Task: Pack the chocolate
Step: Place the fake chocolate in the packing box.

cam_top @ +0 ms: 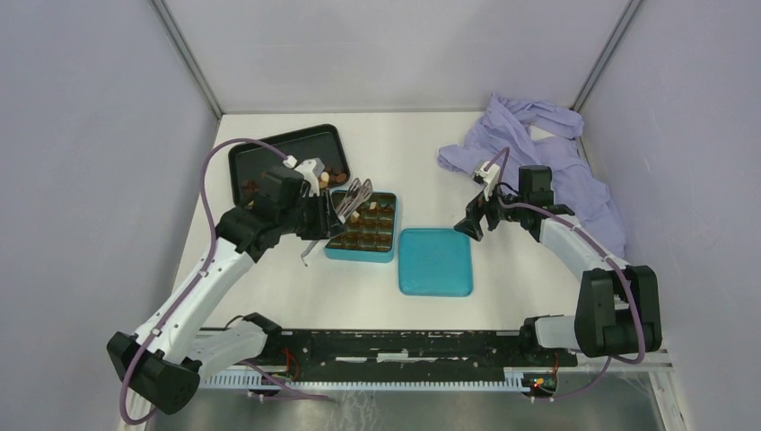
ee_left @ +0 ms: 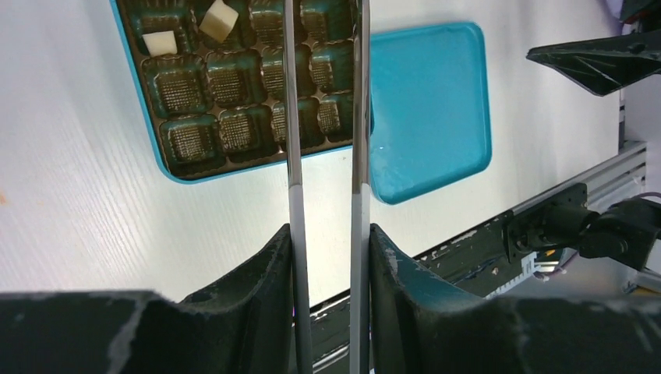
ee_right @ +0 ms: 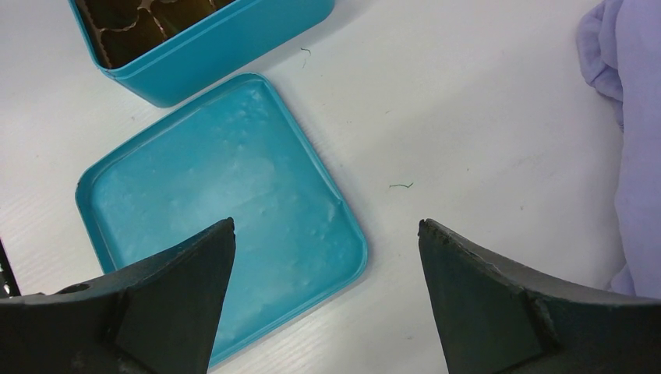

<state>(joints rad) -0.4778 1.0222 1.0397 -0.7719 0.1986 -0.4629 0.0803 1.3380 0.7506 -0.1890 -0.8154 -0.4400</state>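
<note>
As I read the cell from my station, largest item first:

1. White table (cam_top: 404, 144), carrying everything below.
2. Purple cloth (cam_top: 547, 153), crumpled, beyond the right gripper (ee_right: 327, 241) and off to its right.
3. Black tray (cam_top: 269, 148), just past the left gripper (ee_left: 327, 257) on the side away from the arm bases. Loose chocolate (cam_top: 336, 173) sits in the corner nearest that gripper.
4. Teal lid (ee_right: 234, 202), lying flat right under the right gripper, whose jaws stand wide apart above it.
5. Teal box (ee_left: 148, 117), open, ahead of the left gripper and just beside the lid, with a brown grid insert (ee_left: 234, 78) inside.
6. Metal tongs (ee_left: 359, 117), clamped between the left gripper's fingers, both blades reaching forward over the box.
7. Two cream-white blocks (ee_left: 219, 19) in neighbouring cells of the insert, left of the tong blades in my left wrist view.
</note>
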